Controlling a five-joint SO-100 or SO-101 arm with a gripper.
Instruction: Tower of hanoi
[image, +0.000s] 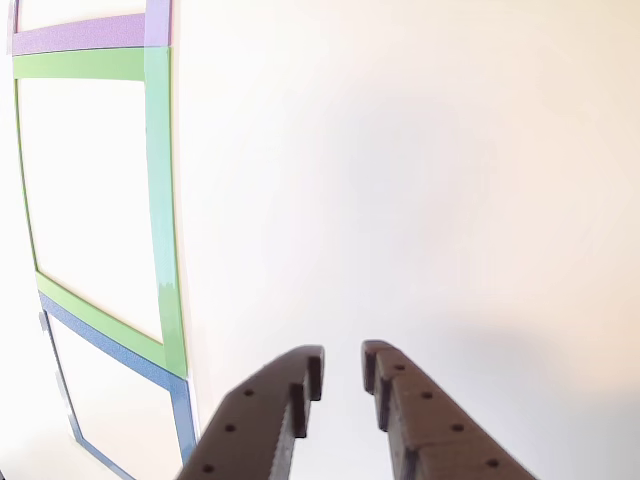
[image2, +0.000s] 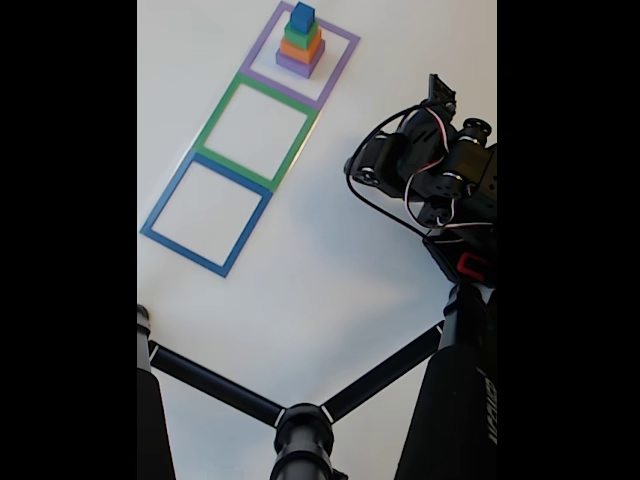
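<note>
A stepped stack of blocks stands inside the purple tape square (image2: 338, 74) at the top of the fixed view: a purple block (image2: 299, 64) at the base, then orange (image2: 301, 50), then green (image2: 302, 36), with a small blue cube (image2: 302, 16) on top. My arm (image2: 430, 170) is folded at the right, well away from the stack. In the other view my gripper (image: 342, 365) hovers over bare white table, its two dark fingers slightly open with nothing between them. The stack lies outside that view.
Three tape squares run in a row: purple (image: 80, 35), green (image: 160, 200) (image2: 297, 148) and blue (image: 183, 420) (image2: 182, 253). The green and blue squares hold nothing. A black tripod (image2: 300, 430) spreads its legs across the bottom of the fixed view.
</note>
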